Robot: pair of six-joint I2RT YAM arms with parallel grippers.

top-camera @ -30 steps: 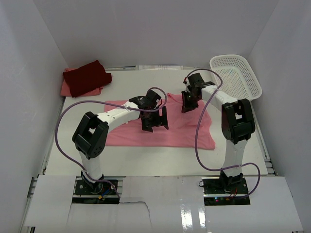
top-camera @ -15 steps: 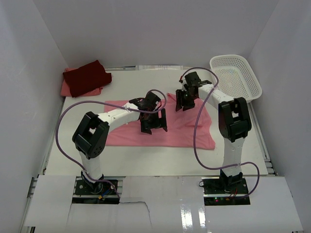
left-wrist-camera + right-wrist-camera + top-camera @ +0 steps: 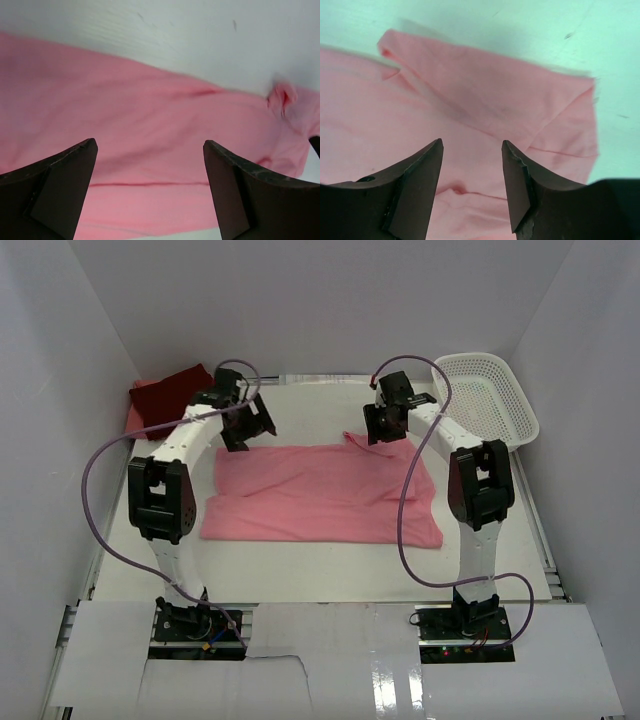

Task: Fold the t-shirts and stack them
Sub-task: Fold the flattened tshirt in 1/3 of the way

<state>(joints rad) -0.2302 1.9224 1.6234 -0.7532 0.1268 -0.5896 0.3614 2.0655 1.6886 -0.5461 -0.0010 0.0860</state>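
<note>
A light pink t-shirt [image 3: 320, 495] lies folded into a wide band across the middle of the table. My left gripper [image 3: 248, 425] hovers over its far left corner, jaws wide open and empty; in the left wrist view, pink cloth [image 3: 150, 110] fills the space below the left gripper [image 3: 150, 141]. My right gripper [image 3: 383, 427] hangs over the shirt's far edge, right of centre, open with nothing between its fingers. The right wrist view has the right gripper [image 3: 472, 141] above the shirt's creased cloth [image 3: 485, 100]. A folded dark maroon t-shirt [image 3: 178, 395] rests on a salmon pink one [image 3: 135, 423] at the far left.
A white mesh basket [image 3: 487, 395] stands at the far right, just beyond the right arm. White walls close in the table on the left, back and right. Purple cables loop off both arms above the table.
My right gripper opened, let go of the shirt's far edge and drew back. My left arm swung from the shirt's middle to its far left corner, still open.
</note>
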